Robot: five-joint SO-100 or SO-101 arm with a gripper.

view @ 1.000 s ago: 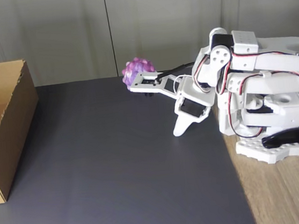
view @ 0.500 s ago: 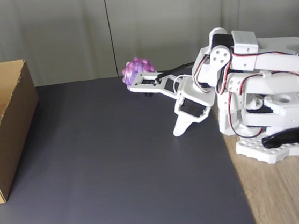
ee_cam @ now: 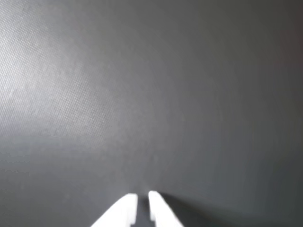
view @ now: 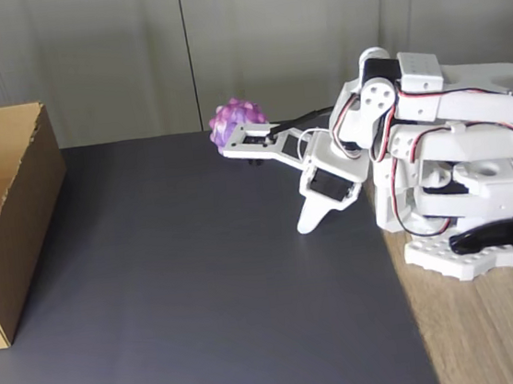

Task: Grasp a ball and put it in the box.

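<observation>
ball [view: 237, 120]: bumpy, purple-pink, at the dark mat's [view: 202, 282] far edge, 12 o'clock in the fixed view, just beside the gripper [view: 230, 149]. jaws nearly closed, empty. probably light, soft, grippy; pinch across the middle. cardboard box [view: 19, 219] at 9 o'clock.

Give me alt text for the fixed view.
A white robot arm's pincer reaches a bumpy purple-pink ball at the far edge of a dark grey mat. An open brown cardboard box stands at the left.
</observation>
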